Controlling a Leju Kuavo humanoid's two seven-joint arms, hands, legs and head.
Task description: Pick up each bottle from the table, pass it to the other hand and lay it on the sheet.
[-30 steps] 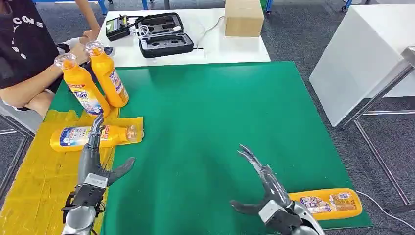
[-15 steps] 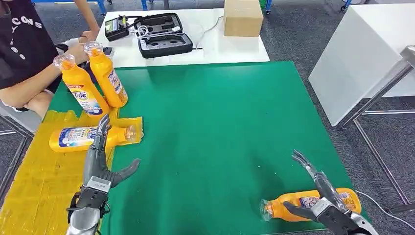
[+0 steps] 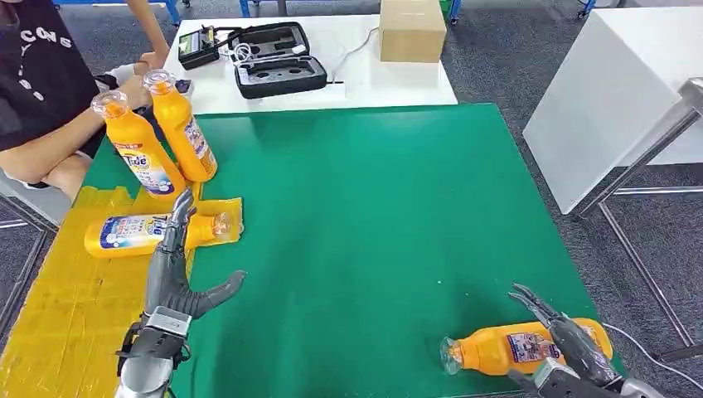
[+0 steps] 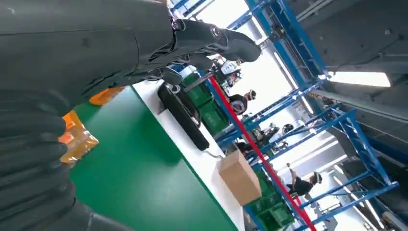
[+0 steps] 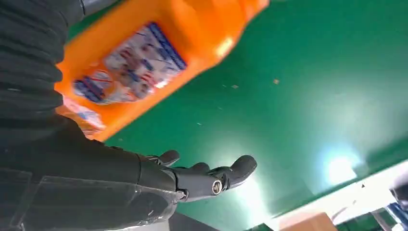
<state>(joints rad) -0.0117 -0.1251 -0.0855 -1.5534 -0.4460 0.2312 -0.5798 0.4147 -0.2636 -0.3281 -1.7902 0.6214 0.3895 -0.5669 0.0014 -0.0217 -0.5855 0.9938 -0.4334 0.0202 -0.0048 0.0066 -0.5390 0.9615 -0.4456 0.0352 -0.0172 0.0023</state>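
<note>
The orange plastic detergent bottle with a clear cap (image 3: 518, 347) lies on its side at the lower right of the head frame, near the front edge of the green worktop (image 3: 373, 207), cap toward the left. Your right hand (image 3: 572, 352) is over its label end with fingers spread and holding nothing; I cannot tell if they touch the bottle. In the right wrist view the bottle (image 5: 144, 62) is just beside the open fingers (image 5: 211, 178).

I judge the step in hand to be the pick-up of this bottle. The next move calls for closing the right hand around the body, lifting, and carrying it toward the centre for the handover.

Your left hand (image 3: 174, 274) waits open at the lower left, fingers apart, near the edge of the crinkled yellow sheet (image 3: 66, 307). One orange bottle (image 3: 153, 232) already lies there, and two upright orange bottles (image 3: 162, 137) stand at the upper left beside a seated person's arm (image 3: 58, 157).
</note>
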